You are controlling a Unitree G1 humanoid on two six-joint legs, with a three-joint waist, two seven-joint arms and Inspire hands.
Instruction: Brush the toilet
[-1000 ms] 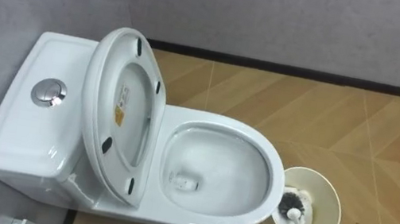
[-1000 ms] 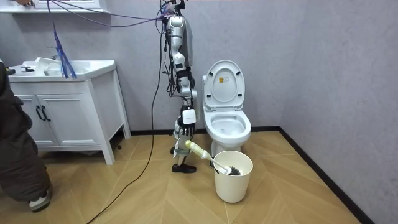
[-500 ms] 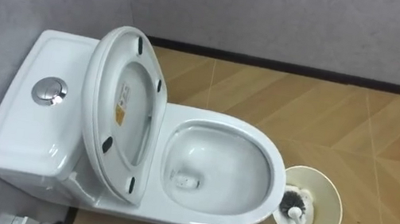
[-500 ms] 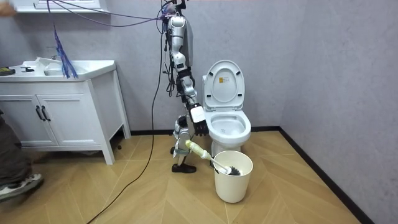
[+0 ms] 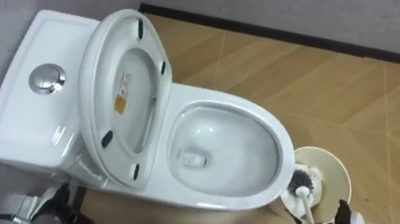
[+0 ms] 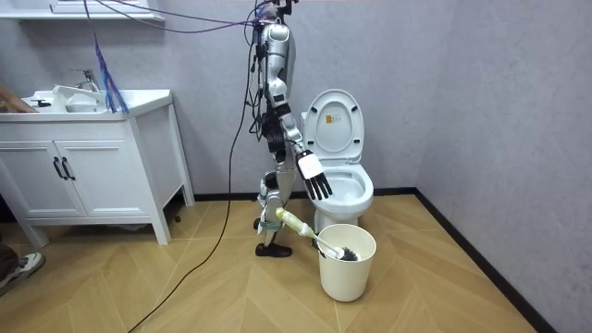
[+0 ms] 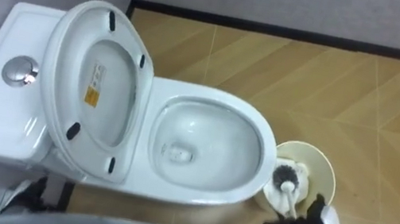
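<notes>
Toilet: white, seat raised against the tank. Bucket: cream, on the floor just beside the bowl's front. Brush: head down in the bucket, handle leaning over the rim. Right hand: fingers straight and spread, empty, above the handle. Left hand: probably the grey part at the lower edge; state cannot be told.

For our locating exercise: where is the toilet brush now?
In the left eye view, the toilet brush sits head-down in the cream bucket, right of the toilet bowl.
</notes>
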